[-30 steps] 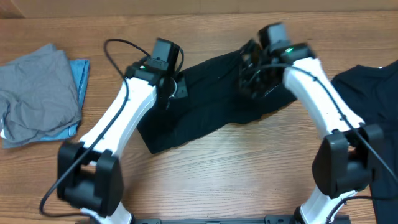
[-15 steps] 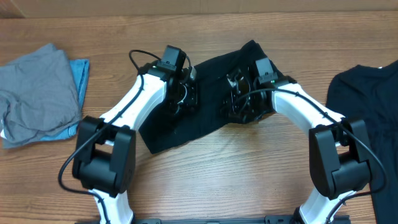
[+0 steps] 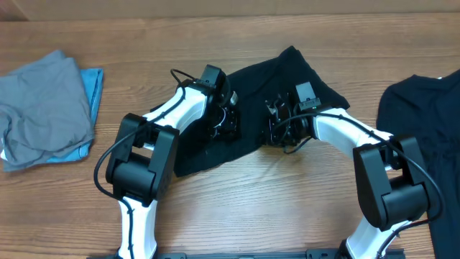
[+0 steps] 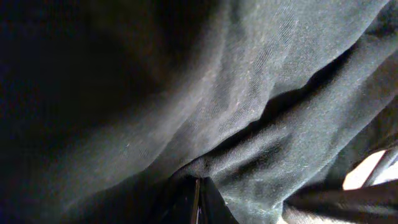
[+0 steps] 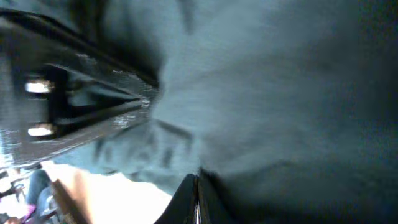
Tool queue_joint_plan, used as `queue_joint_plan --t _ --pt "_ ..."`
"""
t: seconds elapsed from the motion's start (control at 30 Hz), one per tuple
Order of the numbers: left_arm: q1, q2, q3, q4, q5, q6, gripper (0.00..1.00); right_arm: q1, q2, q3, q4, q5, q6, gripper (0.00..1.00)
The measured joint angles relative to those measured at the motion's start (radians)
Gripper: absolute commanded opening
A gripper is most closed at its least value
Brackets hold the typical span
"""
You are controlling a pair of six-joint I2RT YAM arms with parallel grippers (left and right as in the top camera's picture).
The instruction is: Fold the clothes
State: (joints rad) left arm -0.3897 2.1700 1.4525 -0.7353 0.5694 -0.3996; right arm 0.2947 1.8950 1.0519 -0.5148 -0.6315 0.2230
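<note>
Within the last second both arms drew back from the far edge and closed in on each other. The left gripper (image 3: 228,124) and right gripper (image 3: 279,126) were each clenched on a pinch of the black garment (image 3: 295,72), lying mid-table (image 3: 251,201). Judged: the fold was under way but not yet laid flat. The grey pile (image 3: 43,101) at left was already folded; the second black piece (image 3: 420,115) at right awaited folding.

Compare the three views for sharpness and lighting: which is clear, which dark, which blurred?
Overhead: evenly lit and sharp, the black garment and wooden table clear. Left wrist: its weave in focus at right, left half lost in shadow. Right wrist: blurred, with a bluish cast.
</note>
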Motion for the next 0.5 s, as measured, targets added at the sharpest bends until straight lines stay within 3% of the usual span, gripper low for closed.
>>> queue_joint_plan --t 0.27,0.5 --pt "-0.001 0.003 0.006 -0.010 -0.003 0.000 0.04 0.000 0.000 -0.027 -0.004 0.114 0.138 0.04" --pt "-0.019 0.003 0.038 -0.102 -0.093 0.010 0.04 0.000 -0.001 -0.018 -0.057 0.148 0.263 0.04"
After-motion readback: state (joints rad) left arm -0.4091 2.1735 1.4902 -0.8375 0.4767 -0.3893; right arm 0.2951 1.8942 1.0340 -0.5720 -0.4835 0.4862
